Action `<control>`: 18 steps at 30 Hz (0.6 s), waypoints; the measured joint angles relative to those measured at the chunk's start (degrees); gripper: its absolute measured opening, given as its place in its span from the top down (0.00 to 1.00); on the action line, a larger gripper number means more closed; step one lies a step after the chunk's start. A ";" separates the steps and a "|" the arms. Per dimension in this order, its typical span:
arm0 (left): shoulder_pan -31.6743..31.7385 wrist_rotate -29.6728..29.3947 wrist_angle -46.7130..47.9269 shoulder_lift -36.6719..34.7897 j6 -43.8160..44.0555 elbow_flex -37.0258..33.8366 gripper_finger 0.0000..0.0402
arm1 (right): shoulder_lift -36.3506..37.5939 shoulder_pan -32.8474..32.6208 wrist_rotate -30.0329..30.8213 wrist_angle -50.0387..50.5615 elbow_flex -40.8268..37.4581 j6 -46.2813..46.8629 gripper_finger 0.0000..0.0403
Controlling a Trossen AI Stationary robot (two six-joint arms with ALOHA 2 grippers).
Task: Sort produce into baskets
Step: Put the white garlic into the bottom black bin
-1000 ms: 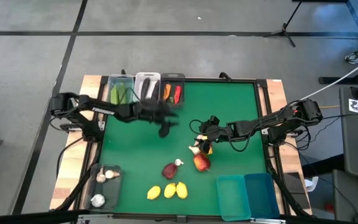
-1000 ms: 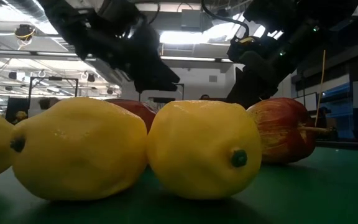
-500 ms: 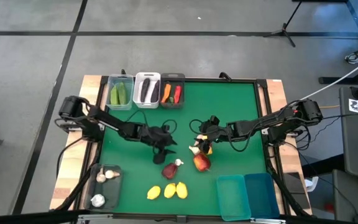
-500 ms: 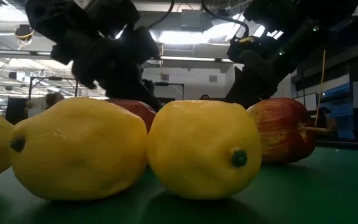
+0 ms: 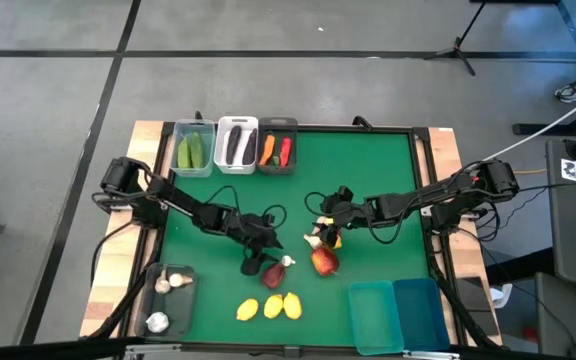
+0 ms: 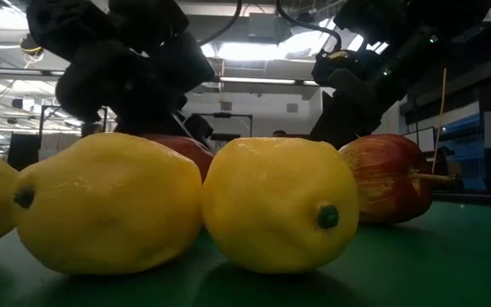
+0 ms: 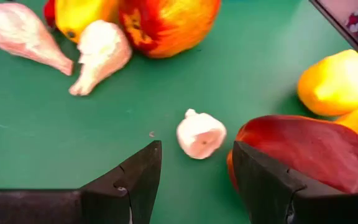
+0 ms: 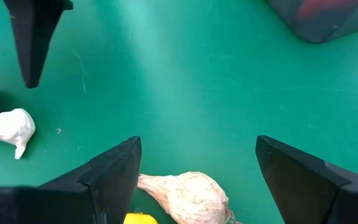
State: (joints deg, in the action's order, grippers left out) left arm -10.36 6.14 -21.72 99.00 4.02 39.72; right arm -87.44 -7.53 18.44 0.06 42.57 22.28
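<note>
My left gripper (image 7: 197, 180) stands open low over the green mat. A small white garlic (image 7: 201, 134) lies just ahead of its fingertips. A dark red fruit (image 7: 297, 152) lies close against one finger; whether they touch, I cannot tell. In the high view this gripper (image 5: 260, 262) is at mid-table, beside that fruit (image 5: 274, 272). My right gripper (image 8: 197, 180) is open wide, with a garlic bulb (image 8: 188, 193) lying on the mat between its fingers, untouched. A red-yellow apple (image 5: 324, 262) lies next to it. Three lemons (image 5: 273, 306) rest near the front edge.
At the far edge stand a clear bin (image 5: 194, 148) with cucumbers, a white bin (image 5: 236, 143) with eggplants and a dark grey bin (image 5: 276, 147) with carrot and chili. A dark bin (image 5: 168, 298) with garlic sits front left, and two teal bins (image 5: 396, 314) front right.
My left gripper has swung from in front of the far bins toward the table's near edge and has sunk to the mat, stopping at the dark red fruit and the small garlic. The gap between its fingers looks unchanged. No produce has moved.
</note>
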 joint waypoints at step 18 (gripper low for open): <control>3.56 7.72 -1.28 0.11 -2.50 0.00 0.52 | 0.00 0.00 0.01 0.02 0.00 -0.02 0.21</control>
State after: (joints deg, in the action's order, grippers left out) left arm -6.80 13.86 -23.01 99.11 1.52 39.72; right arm -87.44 -7.53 18.45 0.08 42.57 22.26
